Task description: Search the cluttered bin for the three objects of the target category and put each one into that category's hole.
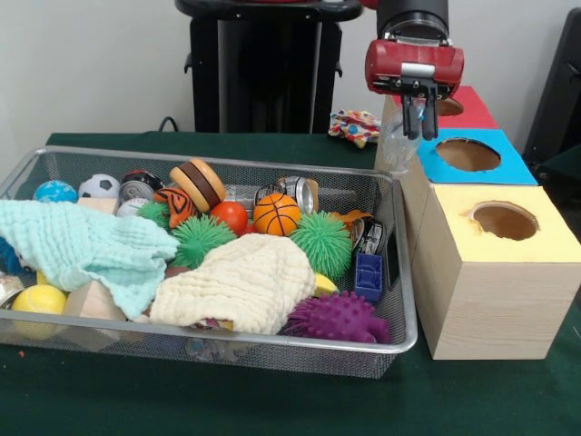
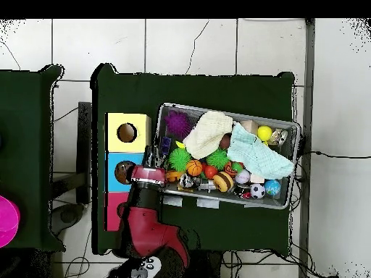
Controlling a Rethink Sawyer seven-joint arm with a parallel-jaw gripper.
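Observation:
My gripper [image 1: 419, 125] hangs above the gap between the wire bin [image 1: 227, 164] and the blue-topped box [image 1: 467, 154], close to that box's hole. Its fingers are closed on a clear, crumpled plastic piece [image 1: 396, 145] that dangles beside the box's near-left corner. In the overhead view the gripper [image 2: 149, 163] sits at the blue box's [image 2: 123, 171] edge; the plastic does not show there. A red-topped box [image 1: 465, 107] stands behind and a yellow-topped box [image 1: 505, 221] in front, each with a round hole.
The bin holds three green spiky balls [image 1: 322, 241], a purple spiky ball [image 1: 340, 318], a basketball [image 1: 276, 214], a burger toy [image 1: 200, 184], cans [image 1: 298, 191], and mint [image 1: 82, 245] and cream [image 1: 241, 282] cloths. A patterned toy [image 1: 355, 125] lies on the table behind.

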